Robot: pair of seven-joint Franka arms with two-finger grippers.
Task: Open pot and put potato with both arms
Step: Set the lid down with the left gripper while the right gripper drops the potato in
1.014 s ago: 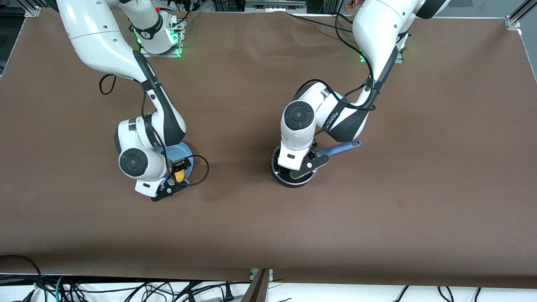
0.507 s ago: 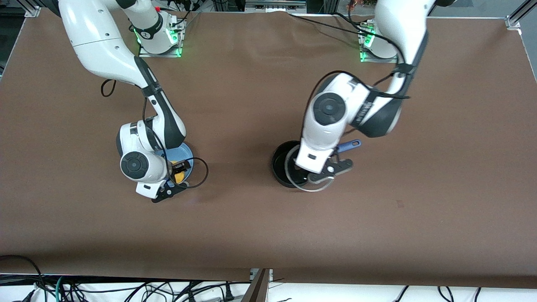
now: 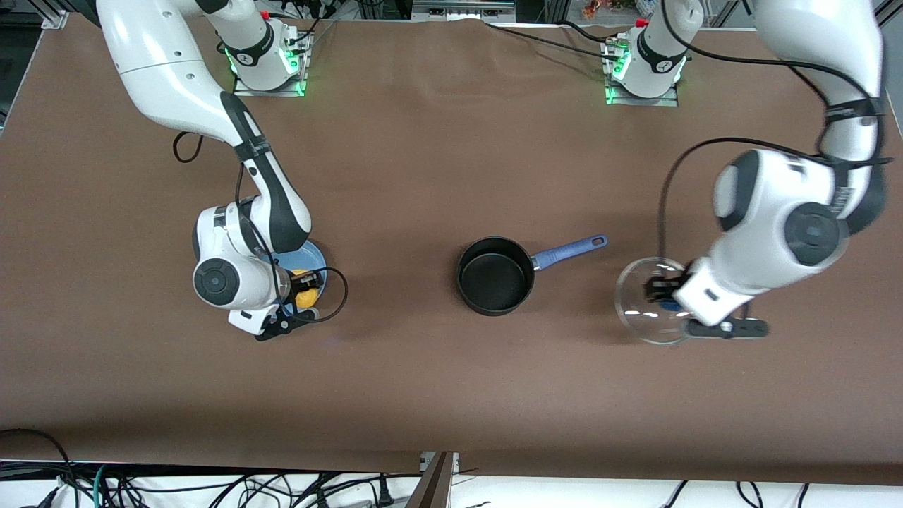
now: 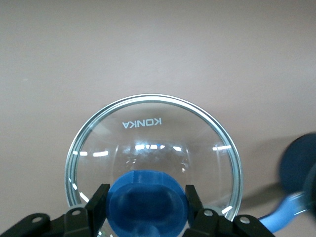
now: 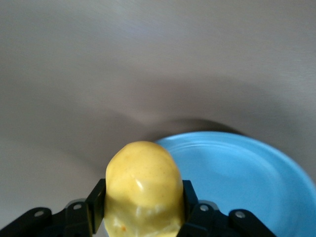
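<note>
Jaws of the left gripper (image 4: 144, 213) are clamped on the blue knob of the glass lid (image 4: 153, 143), which has swung from above the pot (image 3: 494, 275) out over bare table (image 3: 451, 395) toward the left arm's end. So the pot stands open, empty. Jaws of the right gripper (image 5: 143, 207) grip the potato (image 5: 143, 185), lifted just over the blue plate (image 5: 237, 168), ready for carrying across

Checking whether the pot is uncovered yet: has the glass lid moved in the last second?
Yes. The glass lid, gripped by the left gripper, has left the pot and now hangs over bare table toward the left arm's end.
</note>
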